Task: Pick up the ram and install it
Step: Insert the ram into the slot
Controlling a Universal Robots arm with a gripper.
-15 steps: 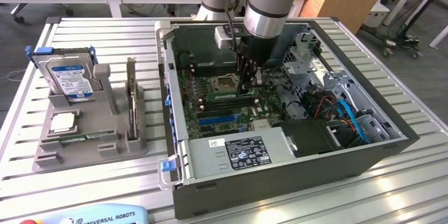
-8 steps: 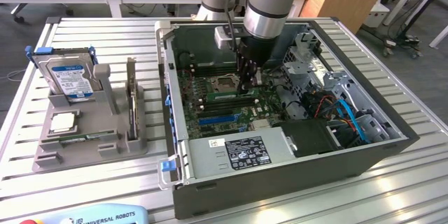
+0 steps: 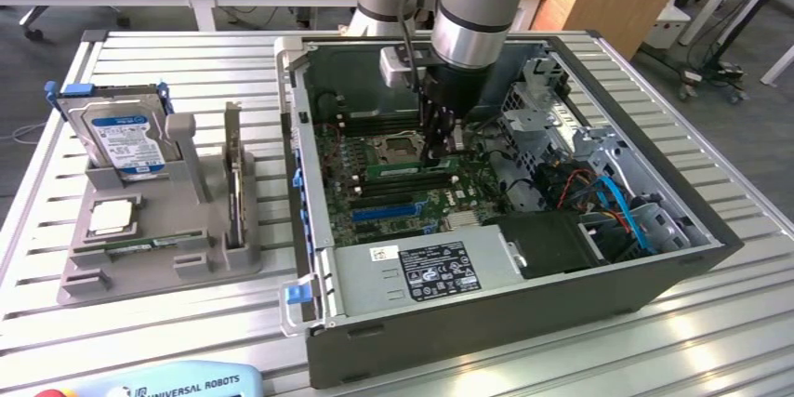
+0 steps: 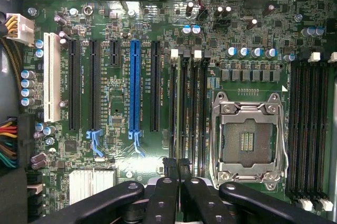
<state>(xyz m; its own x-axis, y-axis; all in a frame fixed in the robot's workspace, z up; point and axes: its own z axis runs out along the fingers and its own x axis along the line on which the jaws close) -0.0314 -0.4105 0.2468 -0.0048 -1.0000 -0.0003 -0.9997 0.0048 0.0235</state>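
Note:
A ram [image 3: 403, 172], a narrow green stick with a white label, lies along a memory slot on the motherboard inside the open computer case [image 3: 496, 318]. My gripper [image 3: 437, 157] reaches down into the case and stands shut over one end of that stick. In the wrist view the black fingertips [image 4: 169, 165] are closed on the stick, right above the row of memory slots, where the ram [image 4: 174, 108] shows edge-on. Another green stick [image 3: 147, 246] lies in the grey fixture [image 3: 162, 271] outside the case.
The fixture at the exterior view's left also carries a silver-and-blue hard drive [image 3: 125, 141] and a square silver processor [image 3: 110, 218]. The open CPU socket [image 4: 247, 140] lies beside the slots. Drive cages and blue and red cables [image 3: 620, 211] crowd the case's right. A power supply [image 3: 422, 271] sits at the front.

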